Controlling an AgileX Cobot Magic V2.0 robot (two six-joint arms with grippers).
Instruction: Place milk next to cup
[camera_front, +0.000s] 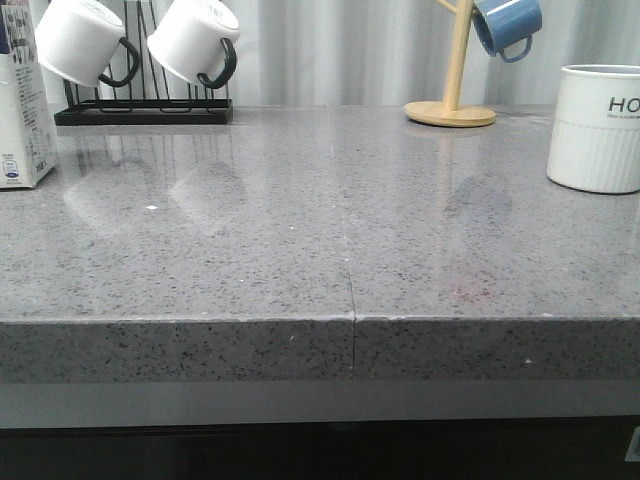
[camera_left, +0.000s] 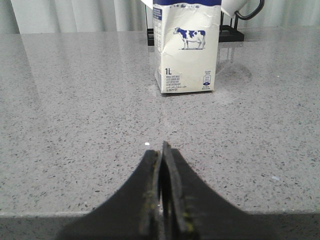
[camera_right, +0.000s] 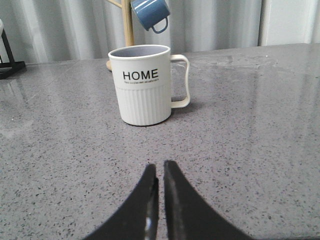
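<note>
- Nothing done: I see the milk (camera_left: 186, 49) upright ahead of my left gripper (camera_left: 163, 150), untouched.
- Both grippers pressed together, empty; cup (camera_right: 145, 85) ahead of right gripper (camera_right: 159, 170).
- Left: grasp, carry, place.

A glossy grey speckled stone countertop (camera_front: 300, 250) with a centre seam fronts pale, softly lit pleated curtains (camera_front: 350, 50).

Glossy speckled stone counter (camera_front: 300, 230); printed paperboard milk (camera_left: 186, 47); smooth glazed ceramic cup (camera_right: 146, 85), ribbed below.
</note>
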